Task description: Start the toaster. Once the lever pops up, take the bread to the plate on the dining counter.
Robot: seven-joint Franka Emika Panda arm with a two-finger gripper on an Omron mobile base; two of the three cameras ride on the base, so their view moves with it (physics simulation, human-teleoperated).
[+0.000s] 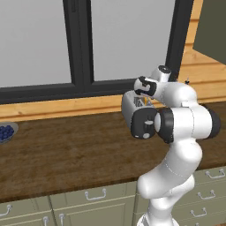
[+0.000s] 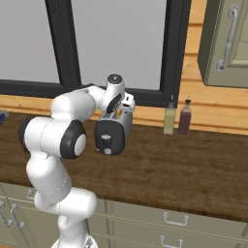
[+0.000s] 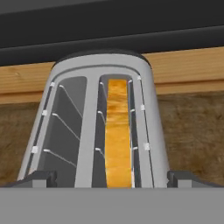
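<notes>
Toaster (image 3: 94, 127) right under the claw (image 3: 111, 178) now, top facing up at the hand camera, two long slots running away from the fingertips. One fingertip (image 3: 37, 178) sits low at the left edge of the casing, the other far across at the right edge, so the claw is spread wide, nothing pinched between them, the whole width of the toaster lying in the gap.

Bread (image 3: 117, 131) stands on edge in the slot nearer the right fingertip, a golden-orange strip, just off the claw's midline. The slot toward the left fingertip shows bare wire guides and no slice.

From the left base view, the claw (image 1: 145, 98) hangs just above the toaster (image 1: 132, 110), the arm's wrist folded over it and hiding much of the casing; a sliver of orange bread (image 1: 145, 101) peeks out beside the hand. From the right base view, the black end panel of the toaster (image 2: 112, 133) faces the camera below the hand (image 2: 121, 104), a round knob low on it.

Beyond the claw runs the dark window frame (image 3: 109, 35) and a pale wood sill. Off to the claw's right side stand two bottles (image 2: 177, 116) by the wall, well apart from it. Far off on the other side, a bowl of blue berries (image 1: 6, 132) sits on the brown counter (image 1: 66, 154).
</notes>
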